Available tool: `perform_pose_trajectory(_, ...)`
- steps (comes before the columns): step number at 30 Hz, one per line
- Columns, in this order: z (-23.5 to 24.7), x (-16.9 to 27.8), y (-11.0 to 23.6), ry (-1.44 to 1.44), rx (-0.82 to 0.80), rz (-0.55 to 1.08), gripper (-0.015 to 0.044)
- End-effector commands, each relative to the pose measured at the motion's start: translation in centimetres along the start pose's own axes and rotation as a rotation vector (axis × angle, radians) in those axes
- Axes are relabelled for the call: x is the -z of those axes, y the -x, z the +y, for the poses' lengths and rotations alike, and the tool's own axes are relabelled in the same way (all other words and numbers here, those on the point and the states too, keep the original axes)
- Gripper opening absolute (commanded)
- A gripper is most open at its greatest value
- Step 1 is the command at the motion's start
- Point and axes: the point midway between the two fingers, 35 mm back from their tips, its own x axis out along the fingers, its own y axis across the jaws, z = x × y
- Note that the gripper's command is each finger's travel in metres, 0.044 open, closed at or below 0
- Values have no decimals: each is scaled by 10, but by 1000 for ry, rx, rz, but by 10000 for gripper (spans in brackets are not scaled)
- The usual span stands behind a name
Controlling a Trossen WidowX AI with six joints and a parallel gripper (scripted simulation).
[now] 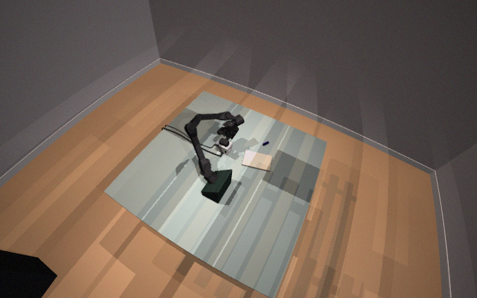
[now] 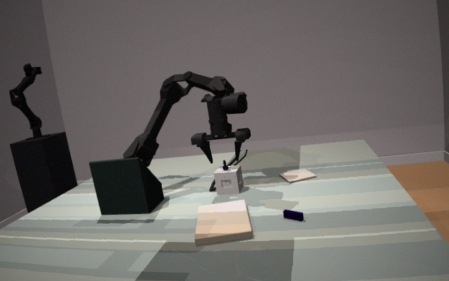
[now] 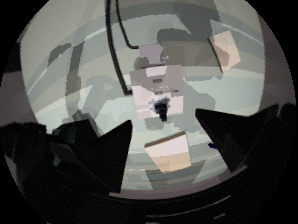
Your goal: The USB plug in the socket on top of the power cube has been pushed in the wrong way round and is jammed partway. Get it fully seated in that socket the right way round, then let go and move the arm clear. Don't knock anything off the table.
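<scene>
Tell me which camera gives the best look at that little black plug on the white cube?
The exterior view: the USB plug stands up on the power cube, below the open gripper. The wrist view shows the plug too, but in the top view the arm hides it.

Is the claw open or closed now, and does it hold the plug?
Open, holding nothing. In the exterior view the claw hangs above the USB plug, fingers spread wide apart, not touching it.

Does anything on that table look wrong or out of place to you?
One thing: the small black plug on top of the white cube stands proud instead of sitting flush. The open gripper hangs just above it, holding nothing. The tan pads and the little blue block lie flat, undisturbed.
</scene>
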Motion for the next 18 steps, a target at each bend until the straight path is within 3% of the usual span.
perform_pose_trajectory(1,0,0,0,0,0,0,335)
perform_pose_trajectory(13,0,0,0,0,0,0,20)
perform_pose_trajectory(18,0,0,0,0,0,0,0)
